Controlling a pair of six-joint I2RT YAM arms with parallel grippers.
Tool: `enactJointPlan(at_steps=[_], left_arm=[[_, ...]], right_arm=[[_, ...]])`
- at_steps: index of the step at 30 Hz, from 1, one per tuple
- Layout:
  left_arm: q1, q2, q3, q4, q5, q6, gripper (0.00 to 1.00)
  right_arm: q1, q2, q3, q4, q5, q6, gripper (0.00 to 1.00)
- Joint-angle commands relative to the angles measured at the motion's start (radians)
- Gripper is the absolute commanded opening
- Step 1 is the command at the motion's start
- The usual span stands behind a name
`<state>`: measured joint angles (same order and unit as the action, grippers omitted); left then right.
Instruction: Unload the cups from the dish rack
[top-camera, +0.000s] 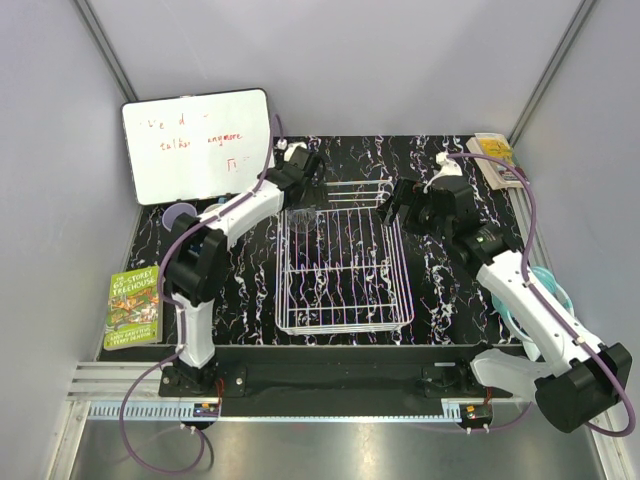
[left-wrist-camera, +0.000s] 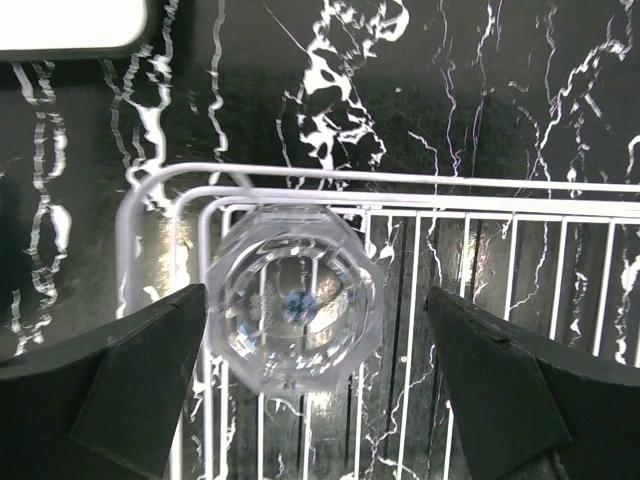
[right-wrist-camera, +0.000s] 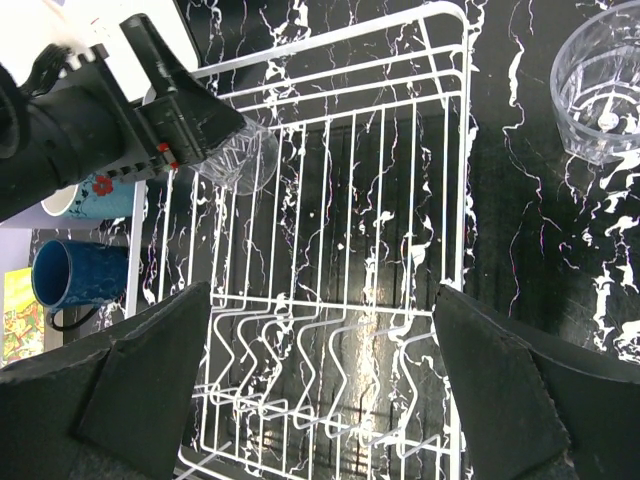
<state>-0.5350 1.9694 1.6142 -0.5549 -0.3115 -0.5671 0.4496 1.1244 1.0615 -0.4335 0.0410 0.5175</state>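
Near the left corner of the table (top-camera: 450, 300) a book (top-camera: 133, 308) lies flat, no part of the job. The rack (top-camera: 345, 327) sits mid-table, and as far as I can see it holds just one cup: a clear glass (left-wrist-camera: 295, 305) in its far-left corner.

The others look already unloaded. A blue mug (right-wrist-camera: 70, 275) stands upright beside a teal mug (right-wrist-camera: 95, 195) on the table off the rack's left side. A purple tumbler (top-camera: 180, 215) stands toward the left edge, and a second glass (right-wrist-camera: 600, 90) stands on the table off the rack's far-right corner.

The right gripper (right-wrist-camera: 322, 290) hangs over the far-right part of the rack, fingers wide apart and holding nothing.

The left gripper (left-wrist-camera: 315, 293) is the busy one. It points down at a slant over that last glass, fingers spread to either side. One finger is just beside the glass wall; I can't tell whether it touches. Nothing is clamped yet.

So I'd judge this the final pick, at the reach-and-align stage. What it calls for next:
- drop a touch lower if needed
- close squarely on the faceted sides without skating off
- lift clear of the rack's rim
- carry the glass out to the table

Beyond all this a whiteboard (top-camera: 195, 145) leans at the far-left corner.
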Motion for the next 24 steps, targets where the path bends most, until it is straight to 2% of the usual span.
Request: enactJointPlan(at_steps=[1,9,11,16,18,20,21,23,24], left_arm=[[0.006,0.031,0.046,-0.007,0.011,0.026,0.99],[0.009,0.06,0.036,-0.004,0.026,0.033,0.98],[0.01,0.065,0.036,-0.005,0.031,0.038,0.92],[0.01,0.078,0.027,-0.026,0.002,0.047,0.88],[0.01,0.088,0.033,-0.042,-0.006,0.052,0.73],[0.01,0.089,0.03,-0.048,-0.014,0.05,0.54],[0.01,0.088,0.029,-0.048,-0.014,0.049,0.26],[0.01,0.08,0.018,-0.048,-0.012,0.041,0.0],[0.01,0.077,0.012,-0.05,-0.014,0.039,0.0]], right_arm=[[0.003,-0.012,-0.012,0.064,-0.001,0.007,1.0],[0.003,-0.012,-0.043,0.073,0.008,0.01,1.0],[0.003,-0.011,-0.044,0.072,0.002,0.013,1.0],[0.003,-0.018,-0.055,0.072,-0.003,0.016,1.0],[0.001,-0.021,-0.055,0.075,0.0,0.018,1.0],[0.001,-0.025,-0.061,0.075,0.0,0.018,1.0],[0.003,-0.026,-0.064,0.073,-0.001,0.019,1.0],[0.001,-0.028,-0.067,0.076,-0.003,0.021,1.0],[0.003,-0.028,-0.07,0.076,-0.003,0.021,1.0]])
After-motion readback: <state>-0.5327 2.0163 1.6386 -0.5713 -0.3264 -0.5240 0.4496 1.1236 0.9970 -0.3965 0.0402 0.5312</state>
